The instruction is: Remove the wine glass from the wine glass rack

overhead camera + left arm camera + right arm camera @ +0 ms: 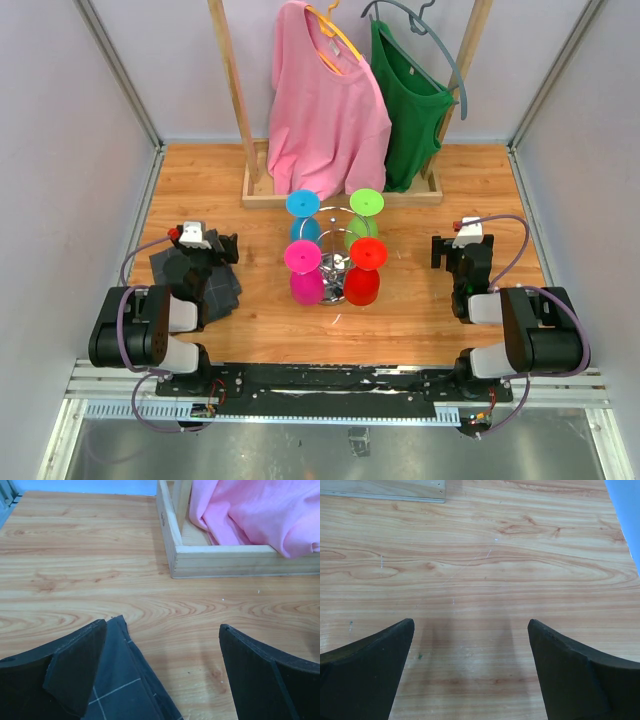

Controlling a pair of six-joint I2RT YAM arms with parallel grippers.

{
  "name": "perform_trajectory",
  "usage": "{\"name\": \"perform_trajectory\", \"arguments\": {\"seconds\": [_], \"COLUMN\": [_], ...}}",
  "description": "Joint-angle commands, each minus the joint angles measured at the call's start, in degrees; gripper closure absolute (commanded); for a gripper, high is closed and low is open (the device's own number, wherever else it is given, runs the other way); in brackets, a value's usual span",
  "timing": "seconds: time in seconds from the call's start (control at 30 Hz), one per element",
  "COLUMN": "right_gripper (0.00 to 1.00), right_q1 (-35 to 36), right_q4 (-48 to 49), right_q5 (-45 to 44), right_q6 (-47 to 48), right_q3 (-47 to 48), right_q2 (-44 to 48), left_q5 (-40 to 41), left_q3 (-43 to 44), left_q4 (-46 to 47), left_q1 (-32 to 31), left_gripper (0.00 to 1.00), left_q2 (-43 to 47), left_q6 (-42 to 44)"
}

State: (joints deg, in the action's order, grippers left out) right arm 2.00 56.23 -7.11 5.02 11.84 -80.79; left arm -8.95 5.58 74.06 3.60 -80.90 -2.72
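Observation:
The chrome wine glass rack (334, 262) stands mid-table with several glasses hanging upside down from its arms: blue (303, 214), green (365, 211), pink (304, 272) and red (364, 270). My left gripper (222, 248) is open and empty to the left of the rack, above a dark checked cloth (117, 690). My right gripper (441, 250) is open and empty to the right of the rack, over bare wood. Neither wrist view shows the rack or a glass.
A wooden clothes rack (236, 95) with a box base (235, 562) stands behind, holding a pink shirt (325, 105) and a green top (412, 105). Grey walls close in left and right. The dark cloth (205, 285) lies by the left arm.

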Motion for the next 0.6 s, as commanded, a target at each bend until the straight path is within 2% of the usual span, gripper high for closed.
{"name": "perform_trajectory", "arguments": {"seconds": [0.0,0.37,0.43,0.5,0.57], "right_gripper": [0.02,0.02,0.02,0.02,0.02], "right_q1": [0.6,0.5,0.5,0.5,0.5], "right_q4": [1.1,0.8,1.7,-5.8,-20.0], "right_q5": [-0.9,-0.6,-3.1,-7.0,-10.6], "right_q6": [1.0,0.9,0.4,-0.5,-1.9], "right_q3": [1.5,1.6,1.6,3.6,7.4], "right_q2": [0.4,0.4,0.9,5.8,11.9], "left_q5": [1.5,2.5,2.3,1.6,0.4], "left_q3": [1.0,1.2,0.9,2.8,6.6], "left_q4": [0.8,0.5,0.2,-7.8,-20.3], "left_q1": [-0.4,-1.5,-1.5,-1.5,-1.5], "left_gripper": [0.01,0.00,0.01,0.01,0.01], "left_q2": [-0.3,-0.4,1.4,6.7,12.3], "left_q6": [1.3,2.2,2.2,2.6,3.1]}}
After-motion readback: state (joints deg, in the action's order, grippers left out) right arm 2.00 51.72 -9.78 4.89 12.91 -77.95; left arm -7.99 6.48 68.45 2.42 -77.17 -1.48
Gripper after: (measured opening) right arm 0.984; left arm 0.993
